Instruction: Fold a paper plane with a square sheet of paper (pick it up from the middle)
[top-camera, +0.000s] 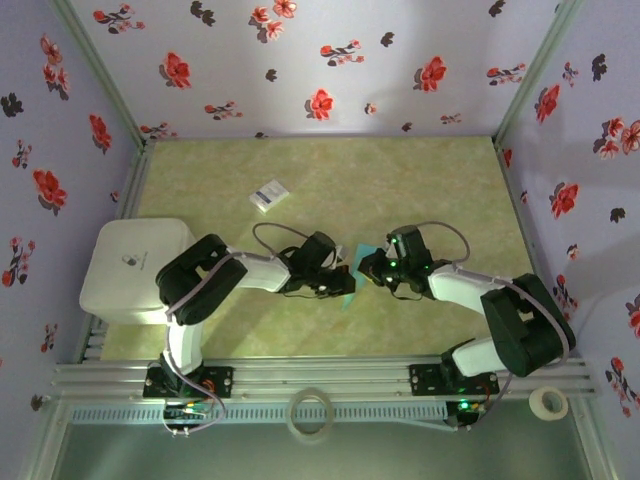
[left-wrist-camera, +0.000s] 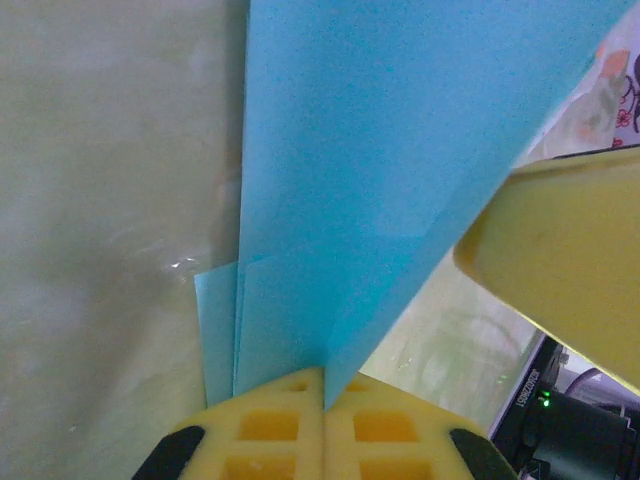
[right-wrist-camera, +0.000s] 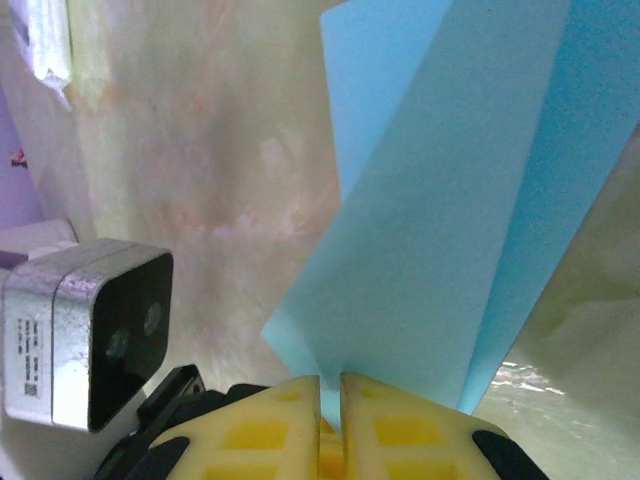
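From above, the left gripper (top-camera: 338, 277) and the right gripper (top-camera: 372, 265) are seen meeting over the middle of the yellow-green table (top-camera: 420, 180). The teal sheet of paper (top-camera: 360, 252) is held up between them and is mostly hidden by the two black wrists. A small white and blue card (top-camera: 268, 195) is lying farther back on the table, well apart from the paper. A white box (top-camera: 135, 265) with a tiny dark mark is set at the left edge. Two rolls of tape (top-camera: 310, 412) are lying at the near edge by the arm bases. Walls with red flowers (top-camera: 320, 60) are put around the table. In the left wrist view, the left gripper (left-wrist-camera: 323, 385) is closed, and the folded teal sheet of paper (left-wrist-camera: 380, 150) is pinched between its yellow fingers (left-wrist-camera: 265, 425). A yellow finger of the right gripper (left-wrist-camera: 560, 250) is seen close at the right, in front of part of the table. A label on a black part (left-wrist-camera: 528, 395) is too blurred to be read. In the right wrist view, the right gripper (right-wrist-camera: 330, 385) is closed on the lower edge of the teal sheet of paper (right-wrist-camera: 450, 200). A grey camera (right-wrist-camera: 90, 340) is seen at the left; the small print on its label cannot be read.
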